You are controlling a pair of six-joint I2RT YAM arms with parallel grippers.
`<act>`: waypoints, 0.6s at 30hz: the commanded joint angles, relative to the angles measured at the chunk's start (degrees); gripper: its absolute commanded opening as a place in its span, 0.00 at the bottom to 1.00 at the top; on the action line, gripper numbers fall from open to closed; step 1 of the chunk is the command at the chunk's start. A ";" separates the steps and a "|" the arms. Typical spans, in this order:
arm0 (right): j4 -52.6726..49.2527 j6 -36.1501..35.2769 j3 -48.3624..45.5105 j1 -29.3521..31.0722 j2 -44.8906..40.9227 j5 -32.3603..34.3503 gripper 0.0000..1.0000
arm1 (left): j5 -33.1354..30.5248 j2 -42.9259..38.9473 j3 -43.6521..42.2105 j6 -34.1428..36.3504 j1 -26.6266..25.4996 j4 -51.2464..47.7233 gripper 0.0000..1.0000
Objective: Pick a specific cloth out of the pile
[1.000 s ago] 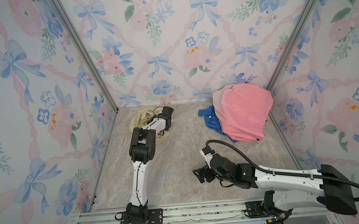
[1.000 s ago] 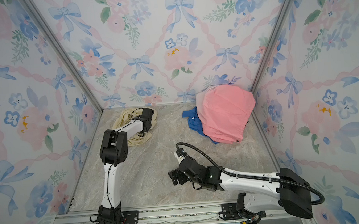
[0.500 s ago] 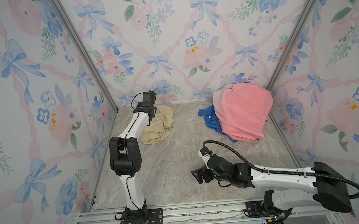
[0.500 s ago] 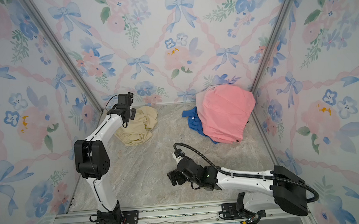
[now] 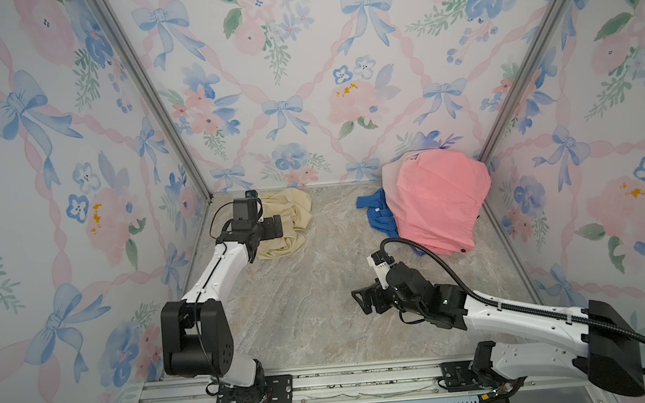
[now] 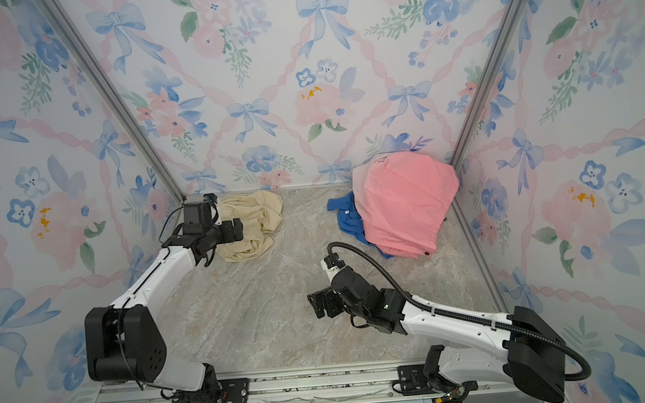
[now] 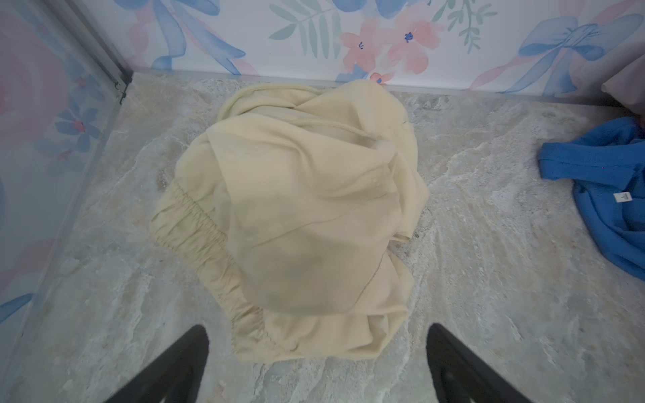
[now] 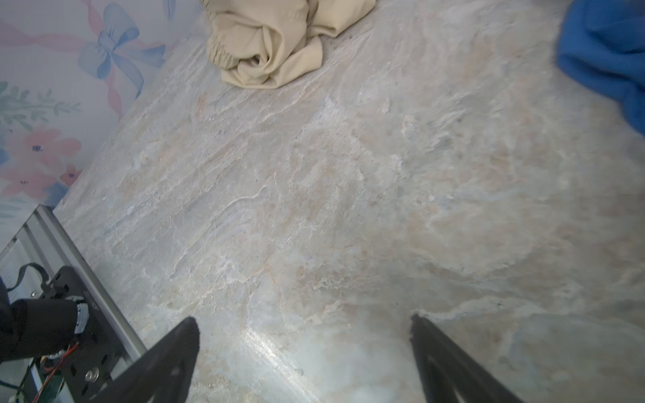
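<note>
Left gripper (image 7: 316,363) spread wide, empty, above cream drawstring shorts (image 7: 300,223) crumpled in far left corner, well apart from pink-and-blue pile (image 5: 437,201). Best lifted clear straight up, avoiding snagged cords. Right gripper (image 8: 303,359) wide too, idle over bare marble tabletop (image 8: 349,195).

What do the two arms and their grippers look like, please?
Both arms have white links with bulky black joints on black base plates. The left gripper and right gripper are black, with dark tapered fingers. A black corrugated cable loops along the right arm.
</note>
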 commanded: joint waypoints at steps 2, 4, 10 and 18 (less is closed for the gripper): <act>-5.87 -5.19 -1.67 -9.85 -9.68 4.61 0.97 | -19.59 -13.70 -15.11 -0.02 -7.18 14.59 0.98; -7.96 -6.16 -3.88 -16.28 -14.81 13.39 0.97 | -30.01 -20.09 -27.58 4.35 -11.93 27.01 0.98; 5.83 -17.96 -15.87 -33.42 -26.73 22.04 0.97 | -30.64 -22.97 -52.69 13.53 -9.25 64.68 0.98; 25.98 -26.15 -25.87 -44.27 -20.83 10.49 0.97 | -17.20 -3.45 -50.77 7.35 -1.87 79.27 0.98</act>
